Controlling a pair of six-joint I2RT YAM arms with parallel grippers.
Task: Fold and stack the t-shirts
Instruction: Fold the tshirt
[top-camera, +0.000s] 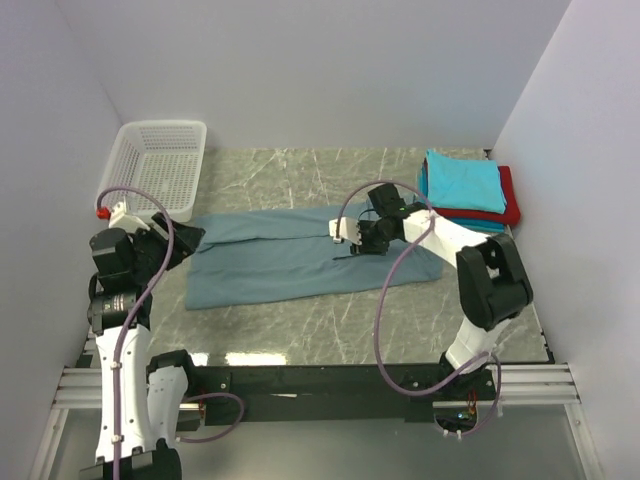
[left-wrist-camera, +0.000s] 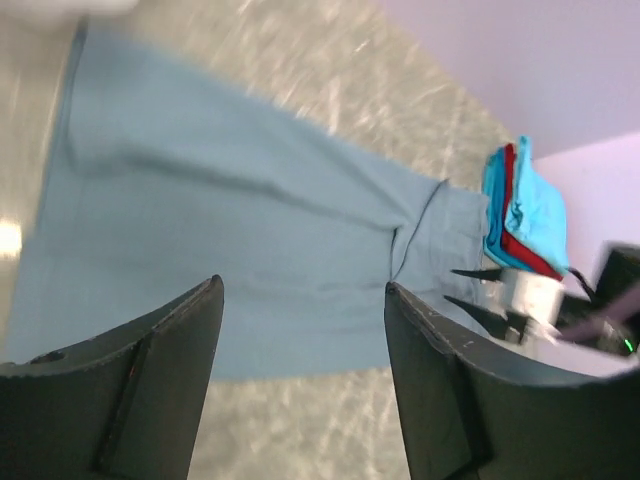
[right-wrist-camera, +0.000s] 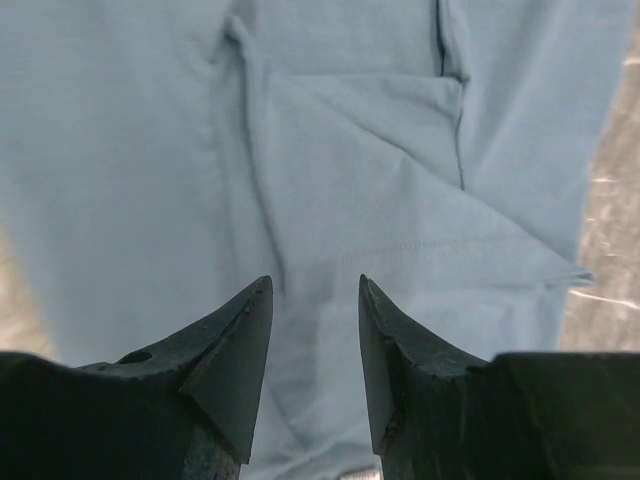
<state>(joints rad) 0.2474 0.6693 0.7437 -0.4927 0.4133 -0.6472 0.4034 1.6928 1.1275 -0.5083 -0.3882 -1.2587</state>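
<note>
Green marbled surface (top-camera: 300, 330) carries the grey-blue tee (top-camera: 270, 265), laid lengthwise across the middle with its long edges turned in, its right end close to the folded stack (top-camera: 465, 190) at the far right corner. Your left fingers (top-camera: 188, 238) stand wide apart at the tee's left end, gripping nothing. Your right fingers (top-camera: 347, 236) hover parted over creased cloth toward the right end, also empty. Pinch only one layer there and the fold will likely drag open or skew.

High rear overview, plus two close wrist views down onto the shared grey-blue tee (top-camera: 280, 270)
</note>
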